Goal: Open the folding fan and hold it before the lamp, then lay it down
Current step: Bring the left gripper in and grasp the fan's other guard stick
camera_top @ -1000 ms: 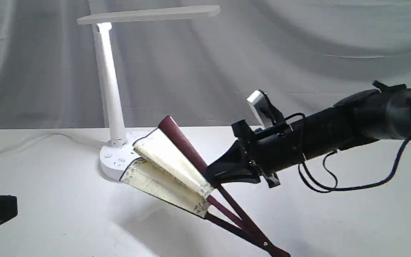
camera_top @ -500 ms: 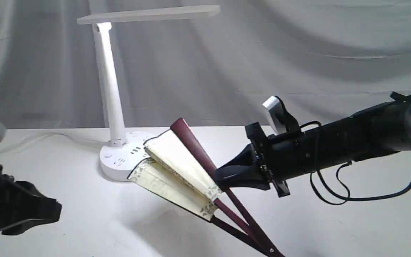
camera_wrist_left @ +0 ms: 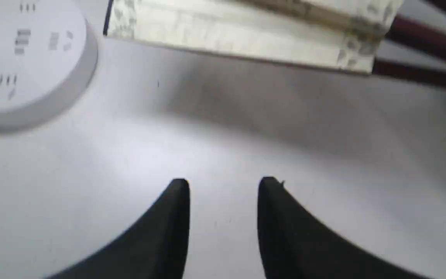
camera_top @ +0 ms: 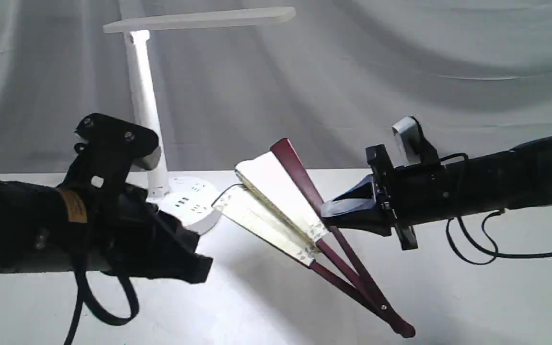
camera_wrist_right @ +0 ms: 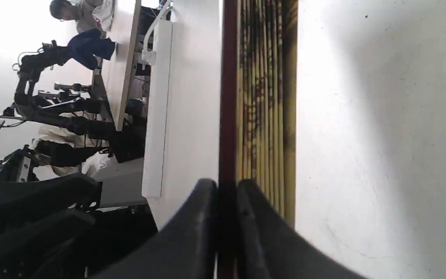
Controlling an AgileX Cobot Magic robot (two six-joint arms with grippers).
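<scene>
The folding fan (camera_top: 276, 203) hangs tilted above the white table, partly spread, its cream leaf toward the lamp and its maroon pivot end (camera_top: 396, 326) low at the right. My right gripper (camera_top: 331, 213) is shut on the fan's upper maroon guard (camera_wrist_right: 229, 97), which runs between its fingers in the right wrist view. My left gripper (camera_top: 199, 268) is open, well above the table, a short way left of the fan's leaf (camera_wrist_left: 242, 35) with nothing between its fingers (camera_wrist_left: 178, 201). The white lamp (camera_top: 149, 105) stands behind the left arm, its round base (camera_wrist_left: 25, 66) partly hidden.
The white table (camera_top: 257, 306) runs under everything, with a grey cloth backdrop (camera_top: 400, 72) behind. The lamp's flat head (camera_top: 199, 20) reaches right at the top. A black cable (camera_top: 487, 249) loops beneath the right arm.
The left arm has swept in from the left edge toward the fan, passing in front of the lamp base. The right gripper has carried the fan rightward and a little upward.
</scene>
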